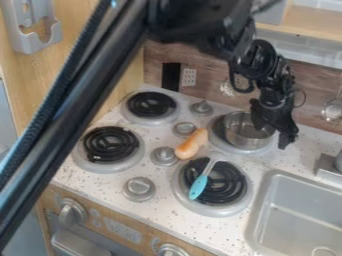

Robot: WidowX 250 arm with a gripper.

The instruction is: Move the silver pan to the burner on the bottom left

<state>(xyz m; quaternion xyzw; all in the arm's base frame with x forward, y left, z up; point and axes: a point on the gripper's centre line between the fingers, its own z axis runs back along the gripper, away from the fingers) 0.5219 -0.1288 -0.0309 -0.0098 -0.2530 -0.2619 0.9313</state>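
On the far left, a gray plastic holder (pixel 33 31) hangs on the light wood wall (pixel 87 45). Below it, a big gray knob (pixel 71 213) sticks out of the wooden front of the play stove. Next comes the bottom left burner, a black curly ring on a round gray plate (pixel 111 145). The top left burner, another black curly ring (pixel 151 104), sits behind it. They are on the white, speckled countertop (pixel 163 210).

Four small gray knobs (pixel 139 189) go up the middle in a slanted line. Beside them lies an orange-brown toy sausage (pixel 192 144). A blue spoon-like tool with a gray handle (pixel 198 186) lies across the bottom right burner (pixel 230 187), which is black and curly too.

Behind that, the round, shiny silver pan (pixel 246 136) sits at the top right burner (pixel 217 129). The black claw (pixel 272 135) hangs down at the right side of the pan, by its rim. I can't tell if it is holding the pan. At the bottom right is a gray sink (pixel 300 212).
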